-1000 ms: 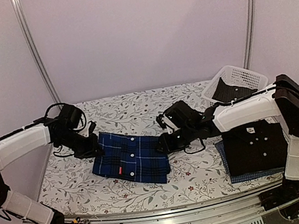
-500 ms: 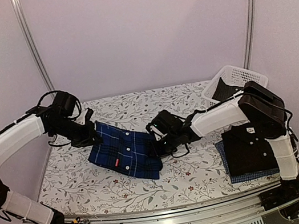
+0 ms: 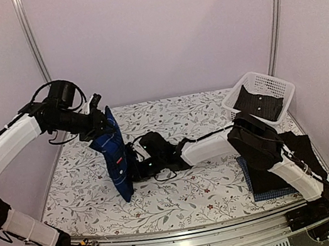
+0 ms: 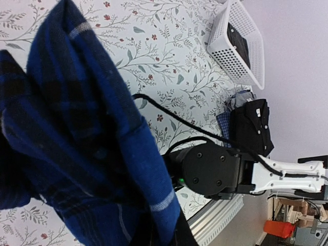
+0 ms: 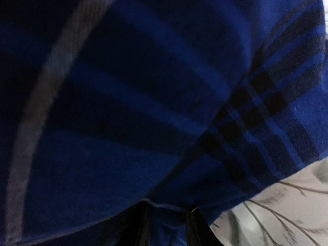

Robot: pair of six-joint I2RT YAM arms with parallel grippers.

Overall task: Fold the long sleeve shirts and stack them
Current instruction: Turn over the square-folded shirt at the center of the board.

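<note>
The dark blue plaid shirt (image 3: 117, 160) is held up off the table (image 3: 195, 117), left of centre. It hangs as a narrow, folded-over slab. Its long axis is nearly upright, leaning slightly, with the top end towards the left rear and the bottom end pointing down at the near side of the table. Only the lowest tip is close to the cloth-covered surface; contact cannot be told.

The top end is pinched in the left gripper (image 3: 96, 123), whose jaws are closed tight on the fabric. The right gripper (image 3: 133, 167) is pressed against the lower half of the shirt from the right. In the right wrist view the plaid fills the frame and 2 dark fingers (image 5: 141, 225) are seen set narrowly with cloth between them. Whether they actually clamp it cannot be told.

At the right, the black shirt (image 3: 260, 176) lies folded on the fine blue check shirt (image 3: 272, 194), well apart from the plaid one. Behind this stack of 2, the white basket (image 3: 276, 87) is seen.
</note>
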